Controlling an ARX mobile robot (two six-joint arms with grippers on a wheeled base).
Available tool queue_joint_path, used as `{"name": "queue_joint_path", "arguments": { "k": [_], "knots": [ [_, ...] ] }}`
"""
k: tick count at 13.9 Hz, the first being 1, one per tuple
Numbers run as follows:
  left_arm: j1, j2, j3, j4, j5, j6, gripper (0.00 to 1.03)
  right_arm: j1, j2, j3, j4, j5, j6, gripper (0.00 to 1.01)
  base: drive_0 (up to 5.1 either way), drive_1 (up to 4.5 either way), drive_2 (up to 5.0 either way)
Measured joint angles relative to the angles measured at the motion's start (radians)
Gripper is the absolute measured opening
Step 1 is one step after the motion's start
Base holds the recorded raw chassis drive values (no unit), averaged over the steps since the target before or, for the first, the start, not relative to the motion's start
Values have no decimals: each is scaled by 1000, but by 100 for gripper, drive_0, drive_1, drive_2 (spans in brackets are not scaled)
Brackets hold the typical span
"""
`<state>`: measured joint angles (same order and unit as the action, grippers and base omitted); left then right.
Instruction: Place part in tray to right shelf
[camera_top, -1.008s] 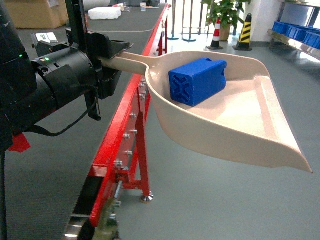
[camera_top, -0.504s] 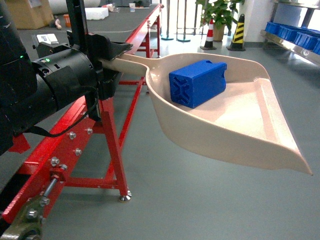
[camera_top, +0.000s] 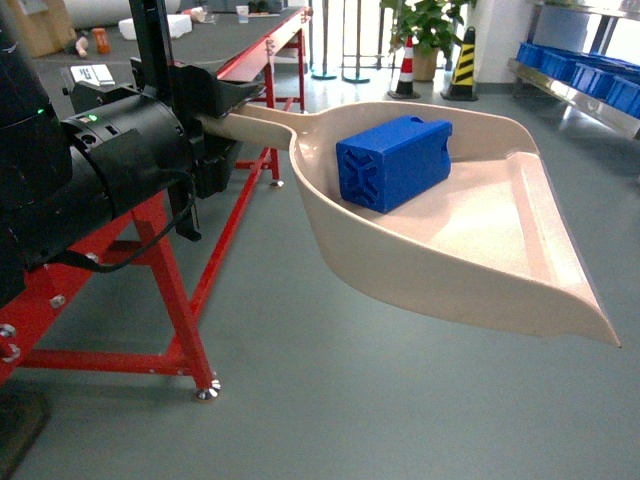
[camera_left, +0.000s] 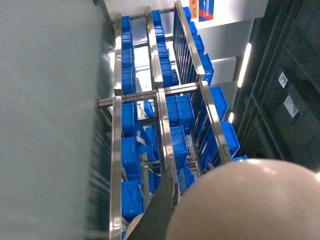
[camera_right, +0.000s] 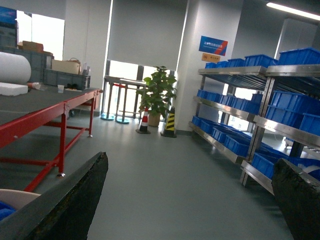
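Red table (camera_top: 150, 240) further left, part (camera_top: 392, 161) unmoved

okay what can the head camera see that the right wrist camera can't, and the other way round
Only the head view shows the whole blue part lying in the beige tray, whose handle the left pincer holds. Only the right wrist view shows the right pincer's fingers spread apart, and a blue wall sign. Both show the red-legged table, the potted plant and the shelf with blue crates.

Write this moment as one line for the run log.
left gripper: shut on scoop handle | scoop: held level above floor | blue block: inside scoop | right gripper: open, empty | shelf: far right
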<state>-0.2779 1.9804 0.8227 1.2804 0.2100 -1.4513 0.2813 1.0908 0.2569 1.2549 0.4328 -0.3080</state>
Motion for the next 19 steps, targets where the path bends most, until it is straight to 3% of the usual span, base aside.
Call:
{"name": "queue_joint_path", "arguments": {
  "k": [6,10,19],
  "knots": [
    [0,0,0,-3,0,-1,13,0,0,0,-2,1,0,98,506,-240,-240],
    [-16,1,0,0,9,-1,13,-1,0,0,-3,8,0,98,0,0,0],
    [-2,2,0,0,3,-6,12,0,-4,0,-2,2,0,98,1,434,-432]
  ]
}}
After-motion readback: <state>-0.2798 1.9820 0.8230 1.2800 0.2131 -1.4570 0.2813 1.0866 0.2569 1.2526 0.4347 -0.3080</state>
